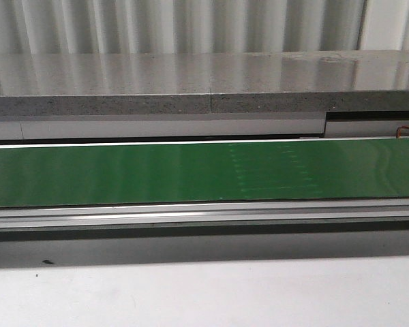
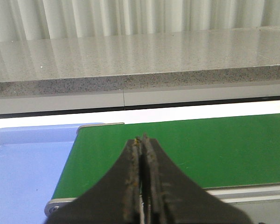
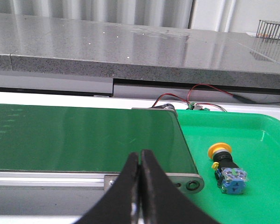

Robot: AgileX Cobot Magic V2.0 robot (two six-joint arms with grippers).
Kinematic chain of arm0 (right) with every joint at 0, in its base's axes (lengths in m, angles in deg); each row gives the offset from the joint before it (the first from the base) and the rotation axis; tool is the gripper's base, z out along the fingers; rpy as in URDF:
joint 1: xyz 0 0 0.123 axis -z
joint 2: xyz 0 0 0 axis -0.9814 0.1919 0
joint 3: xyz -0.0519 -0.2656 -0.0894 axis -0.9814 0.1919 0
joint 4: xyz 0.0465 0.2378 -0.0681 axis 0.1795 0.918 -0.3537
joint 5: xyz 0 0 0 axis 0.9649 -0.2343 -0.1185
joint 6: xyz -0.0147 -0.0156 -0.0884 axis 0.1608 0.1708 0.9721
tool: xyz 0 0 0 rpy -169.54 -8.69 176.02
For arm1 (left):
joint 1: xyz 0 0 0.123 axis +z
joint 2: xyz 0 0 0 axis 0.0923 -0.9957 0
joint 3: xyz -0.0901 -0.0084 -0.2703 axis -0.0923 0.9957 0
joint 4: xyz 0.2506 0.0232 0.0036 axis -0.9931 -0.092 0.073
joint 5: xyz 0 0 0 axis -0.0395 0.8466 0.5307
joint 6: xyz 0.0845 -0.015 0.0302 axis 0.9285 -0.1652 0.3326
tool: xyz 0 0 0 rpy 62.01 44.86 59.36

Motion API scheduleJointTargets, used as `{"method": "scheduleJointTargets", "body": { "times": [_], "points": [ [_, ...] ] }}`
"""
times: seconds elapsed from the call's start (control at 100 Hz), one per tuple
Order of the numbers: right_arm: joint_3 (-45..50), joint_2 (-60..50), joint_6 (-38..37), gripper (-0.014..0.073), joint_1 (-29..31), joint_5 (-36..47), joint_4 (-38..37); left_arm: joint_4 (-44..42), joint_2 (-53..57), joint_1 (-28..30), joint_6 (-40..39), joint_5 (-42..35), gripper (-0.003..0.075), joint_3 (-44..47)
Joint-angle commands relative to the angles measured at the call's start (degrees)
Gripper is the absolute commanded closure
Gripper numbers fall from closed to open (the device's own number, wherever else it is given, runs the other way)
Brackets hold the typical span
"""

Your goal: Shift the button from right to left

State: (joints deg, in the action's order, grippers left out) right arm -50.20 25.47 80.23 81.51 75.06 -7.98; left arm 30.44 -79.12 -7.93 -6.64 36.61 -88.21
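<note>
The button (image 3: 226, 168), with a yellow cap, black collar and blue-grey block, lies on its side in the green tray (image 3: 261, 135), seen only in the right wrist view. My right gripper (image 3: 140, 154) is shut and empty, over the near rail at the belt's right end, apart from the button. My left gripper (image 2: 142, 139) is shut and empty over the left end of the green belt (image 2: 200, 144). Neither gripper nor the button shows in the front view.
The green conveyor belt (image 1: 191, 170) runs across the front view behind a metal rail (image 1: 204, 214). A blue tray (image 2: 23, 163) sits past the belt's left end. A grey stone ledge (image 1: 191, 82) lies behind. Red wires (image 3: 196, 93) run behind the green tray.
</note>
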Motion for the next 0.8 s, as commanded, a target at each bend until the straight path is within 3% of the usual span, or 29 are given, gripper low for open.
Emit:
{"method": "scheduleJointTargets", "body": {
  "times": [0.0,0.64,0.79],
  "points": [
    [-1.2,-1.2,0.0,0.0662,0.3,4.8,-0.7,0.1,1.9,0.1,-0.4,-4.4,0.0741,2.2],
    [-1.3,-1.1,0.0,0.0662,0.3,4.8,-0.7,0.1,1.9,0.1,-0.4,-4.4,0.0741,2.2],
    [-5.1,-0.6,0.0,0.0662,0.3,0.0,-1.4,0.1,1.9,0.1,-0.4,-4.4,0.0741,2.2]
  ]
}}
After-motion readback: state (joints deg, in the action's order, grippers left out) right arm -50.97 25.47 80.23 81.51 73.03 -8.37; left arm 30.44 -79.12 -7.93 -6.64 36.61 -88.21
